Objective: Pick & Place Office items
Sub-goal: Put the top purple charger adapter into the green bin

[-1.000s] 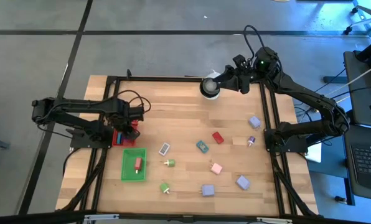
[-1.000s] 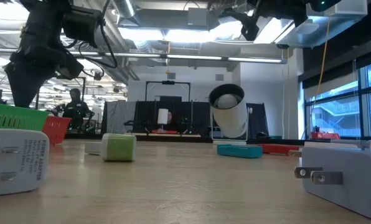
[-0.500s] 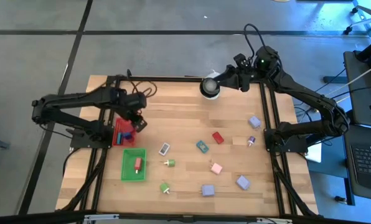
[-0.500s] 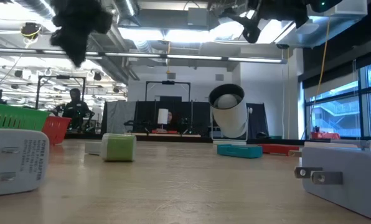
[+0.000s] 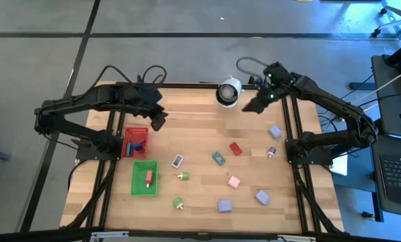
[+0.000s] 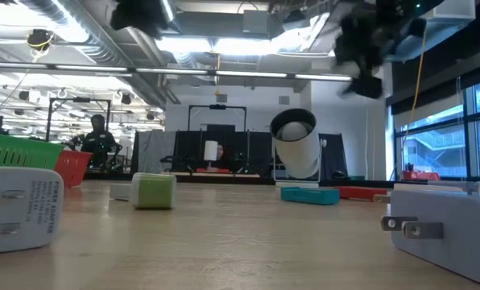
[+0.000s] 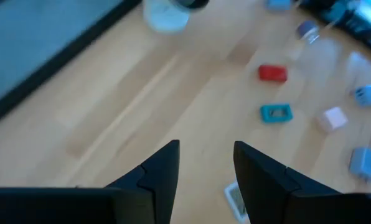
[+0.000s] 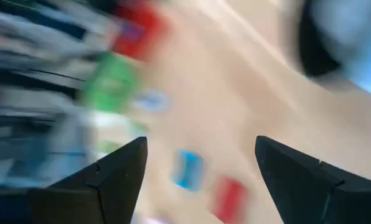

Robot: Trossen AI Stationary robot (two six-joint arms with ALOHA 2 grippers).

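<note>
The office items lie scattered on the wooden table: a teal block (image 5: 219, 158), a red block (image 5: 235, 148), a pink block (image 5: 234, 181), lavender blocks (image 5: 262, 196), green pins (image 5: 182, 176) and a white-blue piece (image 5: 177, 160). More pieces lie in the red tray (image 5: 126, 149) and the green tray (image 5: 138, 187). My left gripper (image 5: 159, 119) (image 7: 207, 146) hangs open above the table, just beyond the red tray's far right corner, slanting down. My right gripper (image 5: 251, 105) (image 8: 201, 143) hangs open beside the white round object (image 5: 229, 92), holding nothing.
A black frame (image 5: 293, 134) runs round the table's edges. The white round black-centred object stands at the far edge. In the low view a white plug adapter (image 6: 18, 209) and a lavender plug block (image 6: 445, 221) sit close in front.
My left gripper has risen out of the red tray, gone toward the far edge and the right, and tipped up from pointing down to slanting. My right gripper has sunk from the far right, tipped downward and rolled; it now hangs just right of the white round object.
</note>
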